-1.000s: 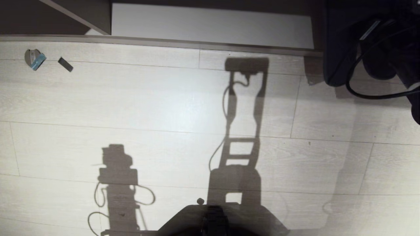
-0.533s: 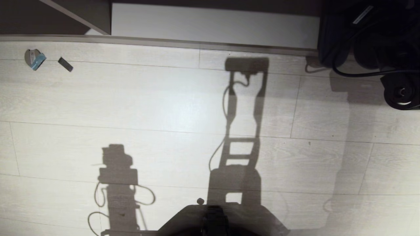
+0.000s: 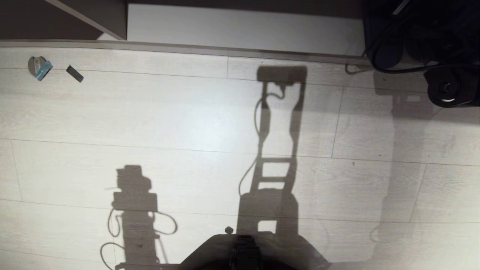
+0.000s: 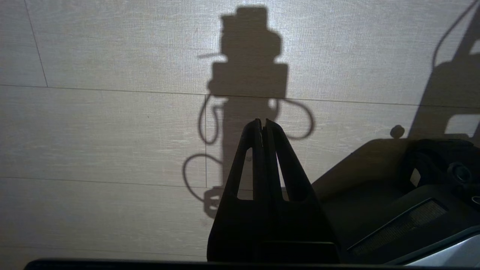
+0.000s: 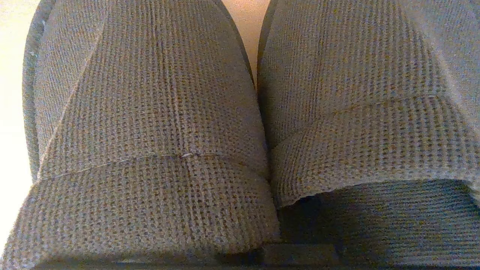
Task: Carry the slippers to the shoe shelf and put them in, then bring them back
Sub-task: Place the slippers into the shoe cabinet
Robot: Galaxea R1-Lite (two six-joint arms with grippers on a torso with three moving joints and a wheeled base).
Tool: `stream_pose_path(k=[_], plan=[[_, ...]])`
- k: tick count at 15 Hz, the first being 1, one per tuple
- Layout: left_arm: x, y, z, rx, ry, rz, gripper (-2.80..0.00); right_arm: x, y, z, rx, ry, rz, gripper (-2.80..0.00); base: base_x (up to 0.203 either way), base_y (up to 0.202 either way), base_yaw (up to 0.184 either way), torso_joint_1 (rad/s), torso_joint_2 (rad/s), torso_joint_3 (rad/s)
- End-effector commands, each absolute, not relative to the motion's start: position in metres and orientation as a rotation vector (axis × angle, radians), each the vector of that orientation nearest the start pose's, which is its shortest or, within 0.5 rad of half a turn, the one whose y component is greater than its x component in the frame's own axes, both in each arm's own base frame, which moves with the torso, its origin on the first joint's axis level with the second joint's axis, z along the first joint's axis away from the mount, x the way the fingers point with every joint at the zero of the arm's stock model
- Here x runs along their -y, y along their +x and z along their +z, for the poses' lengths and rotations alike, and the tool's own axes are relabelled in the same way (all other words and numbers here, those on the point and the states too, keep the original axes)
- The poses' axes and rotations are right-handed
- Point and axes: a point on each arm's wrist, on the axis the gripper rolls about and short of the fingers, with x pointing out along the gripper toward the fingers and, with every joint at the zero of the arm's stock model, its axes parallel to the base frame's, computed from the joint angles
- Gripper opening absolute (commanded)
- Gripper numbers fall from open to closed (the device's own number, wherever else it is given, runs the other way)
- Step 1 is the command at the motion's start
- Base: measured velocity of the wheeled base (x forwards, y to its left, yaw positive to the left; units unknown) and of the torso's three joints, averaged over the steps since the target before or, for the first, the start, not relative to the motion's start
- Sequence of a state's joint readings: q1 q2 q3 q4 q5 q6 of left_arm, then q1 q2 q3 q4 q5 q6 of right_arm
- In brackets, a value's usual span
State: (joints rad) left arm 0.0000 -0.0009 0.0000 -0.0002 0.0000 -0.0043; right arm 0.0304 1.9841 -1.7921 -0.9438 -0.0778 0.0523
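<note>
Right wrist view: the pair of dark grey, waffle-knit fabric slippers (image 5: 150, 123) fills the frame directly ahead of the right gripper, the two lying side by side with their inner edges touching and a thin strip of pale surface showing between the toes. The fingers themselves lie beneath the fabric; the jaws are pressed together on the slippers. In the head view the right arm (image 3: 446, 88) appears as a dark mass with a black cable at the far right, over the taupe wood-grain shoe shelf (image 3: 105, 15) and its pale raised base board (image 3: 240, 28). Left wrist view: the left gripper (image 4: 263, 125) hangs above the pale wood-plank floor (image 4: 112, 131), its two black fingers pressed together with nothing between them, its own shadow lying on the planks just beyond the tips. A small blue-and-grey scrap (image 3: 39, 67) and a short dark strip (image 3: 75, 73) lie on the floor near the shelf's front edge.
</note>
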Motion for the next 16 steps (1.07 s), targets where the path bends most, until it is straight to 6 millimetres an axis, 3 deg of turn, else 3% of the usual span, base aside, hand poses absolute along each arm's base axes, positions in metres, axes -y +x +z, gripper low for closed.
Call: stream_pose_path(k=[1,10,15,16], plan=[[0.0,-0.0229,0.0756,0.003,-0.005,0.0,-2.8,-0.0123,0.3871,0.3898,0.771,0.085,-0.002,-2.8,0.0,0.0,0.0,0.0,0.0,0.0],[0.0,-0.0229,0.0755,0.002,-0.005,0.0,-2.8,-0.0126,0.391,0.389,0.758,0.08,0.002,-2.8,0.0,0.0,0.0,0.0,0.0,0.0],[0.0,-0.0229,0.0755,0.002,-0.005,0.0,-2.8,-0.0123,0.3835,0.3949,0.77,0.078,-0.001,-2.8,0.0,0.0,0.0,0.0,0.0,0.0],[0.0,-0.0229,0.0755,0.002,-0.005,0.0,-2.8,-0.0123,0.3839,0.3941,0.766,0.074,-0.003,0.0,0.0,0.0,0.0,0.0,0.0,0.0]])
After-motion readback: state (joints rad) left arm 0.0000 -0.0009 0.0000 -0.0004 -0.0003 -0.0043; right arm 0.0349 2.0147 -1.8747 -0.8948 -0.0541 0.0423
